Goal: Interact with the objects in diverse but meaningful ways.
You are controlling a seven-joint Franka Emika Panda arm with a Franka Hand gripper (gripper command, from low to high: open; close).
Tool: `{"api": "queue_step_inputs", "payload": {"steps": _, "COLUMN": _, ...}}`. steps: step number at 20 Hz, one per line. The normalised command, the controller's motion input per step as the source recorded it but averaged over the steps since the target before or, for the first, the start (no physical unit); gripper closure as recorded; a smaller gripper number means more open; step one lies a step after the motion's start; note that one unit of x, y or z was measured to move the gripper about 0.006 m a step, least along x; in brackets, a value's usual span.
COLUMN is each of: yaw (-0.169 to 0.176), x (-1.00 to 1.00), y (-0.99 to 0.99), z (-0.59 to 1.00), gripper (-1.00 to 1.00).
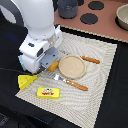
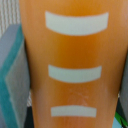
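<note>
An orange-brown bread loaf [image 2: 75, 55] with pale stripes fills the wrist view, very close to the camera. In the exterior view only its end [image 1: 52, 65] shows under my gripper [image 1: 50, 61], which is low over the placemat [image 1: 102, 75]. The fingers show in both views. A grey and teal finger pad lies against one side of the loaf. A yellow holed cheese wedge [image 1: 27, 81] and a flat yellow box [image 1: 48, 92] lie toward the front of the mat, at the exterior view's left.
A round tan dish [image 1: 71, 66] with an orange-handled utensil behind it sits mid-mat, right beside the gripper. An orange-handled utensil [image 1: 74, 84] lies in front of it. A toy stove top at the back holds a dark pot [image 1: 67, 7], black burners [image 1: 89, 18] and a bowl [image 1: 122, 17].
</note>
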Motion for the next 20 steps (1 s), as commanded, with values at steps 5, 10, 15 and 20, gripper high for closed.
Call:
{"api": "queue_step_inputs", "payload": {"steps": 5, "yaw": 0.131, "x": -0.08, "y": 0.06, "z": -0.17, "gripper": 1.00}}
{"api": "queue_step_inputs", "payload": {"steps": 10, "yaw": 0.115, "x": -0.42, "y": 0.01, "z": -0.23, "gripper": 1.00}}
{"api": "queue_step_inputs", "payload": {"steps": 15, "yaw": 0.054, "x": -0.65, "y": 0.05, "z": -0.08, "gripper": 1.00}}
{"api": "queue_step_inputs", "payload": {"steps": 20, "yaw": 0.006, "x": -0.54, "y": 0.12, "z": 0.40, "gripper": 1.00}}
